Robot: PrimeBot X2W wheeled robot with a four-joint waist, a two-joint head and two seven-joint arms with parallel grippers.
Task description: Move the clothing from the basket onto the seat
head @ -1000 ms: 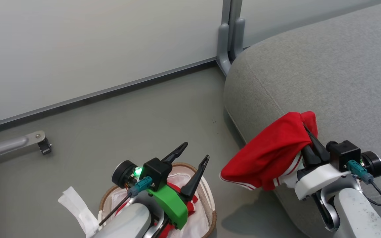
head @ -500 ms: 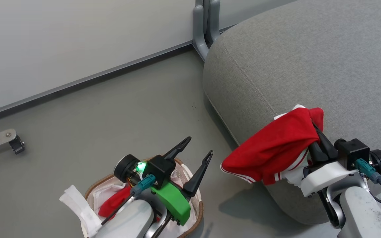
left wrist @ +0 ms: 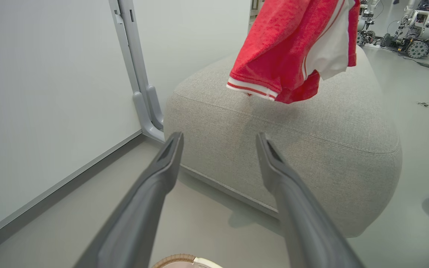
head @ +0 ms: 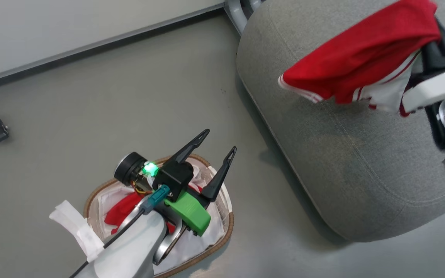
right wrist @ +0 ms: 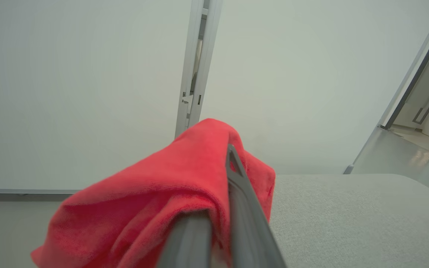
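Clothing (head: 361, 50) hangs pinched in right jaws over seat (head: 361, 173); left jaws spread

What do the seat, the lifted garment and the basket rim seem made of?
Seat: matte grey woven upholstery, stitched seams. Red garment: soft fabric, likely knit; it drapes in folds. Basket rim: brown, woven, perhaps wicker or plastic.

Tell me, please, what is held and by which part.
The right end effector pinches a bunched fold of the red garment; the left end effector holds nothing.
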